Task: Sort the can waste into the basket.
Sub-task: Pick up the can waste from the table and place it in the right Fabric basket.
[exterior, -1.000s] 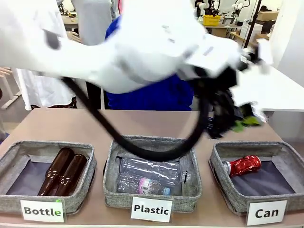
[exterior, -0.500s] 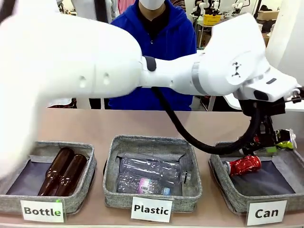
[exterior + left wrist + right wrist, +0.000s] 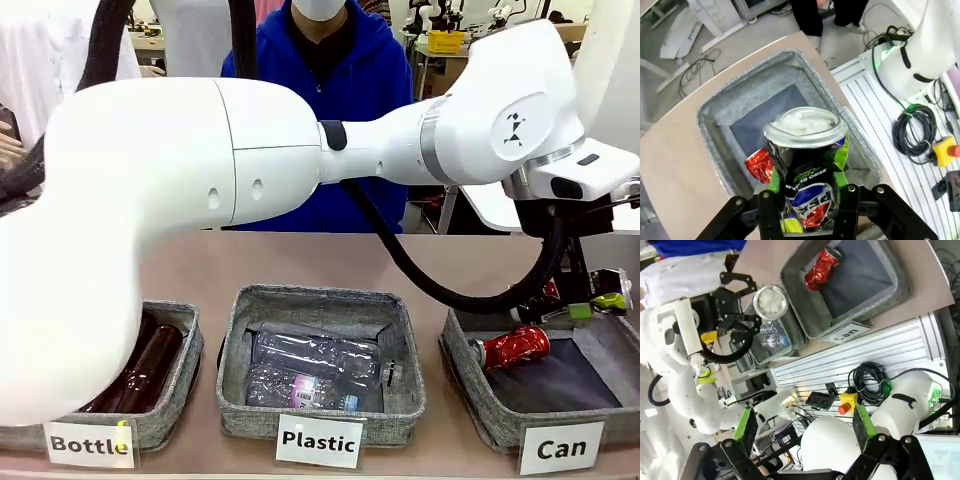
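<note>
Left jaws (image 3: 807, 180) now over the basket (image 3: 706, 131), wide open around dark can (image 3: 812, 196)

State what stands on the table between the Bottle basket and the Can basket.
The Plastic basket, with clear bottles in it, stands between the Bottle basket and the Can basket, as the front view shows.

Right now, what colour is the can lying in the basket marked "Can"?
Shiny red, seen best in the right wrist view.
</note>
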Robot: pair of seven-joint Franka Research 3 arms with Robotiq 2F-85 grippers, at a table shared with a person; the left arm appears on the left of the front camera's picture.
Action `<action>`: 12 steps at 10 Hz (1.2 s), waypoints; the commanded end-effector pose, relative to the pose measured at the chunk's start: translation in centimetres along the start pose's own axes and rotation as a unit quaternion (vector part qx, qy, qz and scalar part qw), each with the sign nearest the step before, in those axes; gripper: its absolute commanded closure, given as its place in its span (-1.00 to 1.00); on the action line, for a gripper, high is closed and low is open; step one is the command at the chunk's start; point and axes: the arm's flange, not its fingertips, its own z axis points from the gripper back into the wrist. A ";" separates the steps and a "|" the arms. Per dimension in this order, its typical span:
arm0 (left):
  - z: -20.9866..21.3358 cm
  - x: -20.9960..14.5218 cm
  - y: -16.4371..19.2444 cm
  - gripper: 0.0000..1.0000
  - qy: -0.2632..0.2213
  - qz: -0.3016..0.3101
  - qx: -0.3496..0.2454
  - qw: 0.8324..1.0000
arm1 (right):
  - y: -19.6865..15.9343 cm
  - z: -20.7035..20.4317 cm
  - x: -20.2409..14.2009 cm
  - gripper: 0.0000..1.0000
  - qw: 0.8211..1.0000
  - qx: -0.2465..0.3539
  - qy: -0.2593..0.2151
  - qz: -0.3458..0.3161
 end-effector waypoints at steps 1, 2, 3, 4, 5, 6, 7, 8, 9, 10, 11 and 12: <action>0.0 1.4 2.0 -0.99 0.021 0.001 -0.001 1.000 | 0.0 0.3 -0.3 -1.00 1.000 0.000 -0.004 0.001; 0.0 1.3 1.8 -1.00 0.021 0.001 0.002 1.000 | 0.0 0.3 -0.3 -1.00 1.000 0.000 -0.004 0.001; 0.1 1.3 1.8 -1.00 0.021 -0.001 0.001 1.000 | 0.0 0.3 -0.3 -1.00 1.000 0.000 -0.004 0.001; 0.2 1.3 1.8 -1.00 0.021 -0.002 0.001 1.000 | 0.0 0.3 -0.3 -1.00 1.000 0.000 -0.004 0.001; 0.3 1.1 1.7 -1.00 0.020 0.001 0.003 1.000 | 0.0 0.3 -0.3 -1.00 1.000 0.000 -0.004 0.001; 0.7 0.8 1.6 -1.00 0.018 0.005 0.004 1.000 | 0.0 0.3 -0.3 -1.00 1.000 0.000 -0.004 0.001; 1.6 0.3 1.4 -1.00 0.013 0.006 0.007 1.000 | 0.0 0.3 -0.3 -1.00 1.000 0.000 -0.004 0.001; 2.6 0.0 1.1 -1.00 0.014 0.007 0.019 1.000 | 0.0 0.0 0.0 -1.00 1.000 0.000 0.000 0.000; 3.7 -0.7 0.6 -1.00 0.004 0.010 0.014 1.000 | 0.4 -0.2 0.6 -1.00 1.000 0.005 0.004 0.008; 5.4 -2.1 -0.3 -1.00 0.002 0.017 0.009 1.000 | 1.6 -1.2 1.9 -1.00 1.000 0.013 0.018 0.022; 7.5 -4.2 -1.3 -1.00 0.000 0.032 0.005 0.999 | 2.9 -2.7 3.2 -1.00 0.998 0.024 0.042 0.040; 9.8 -7.0 -2.5 -1.00 -0.006 0.060 0.006 0.998 | 4.3 -4.2 4.5 -1.00 0.996 0.023 0.066 0.061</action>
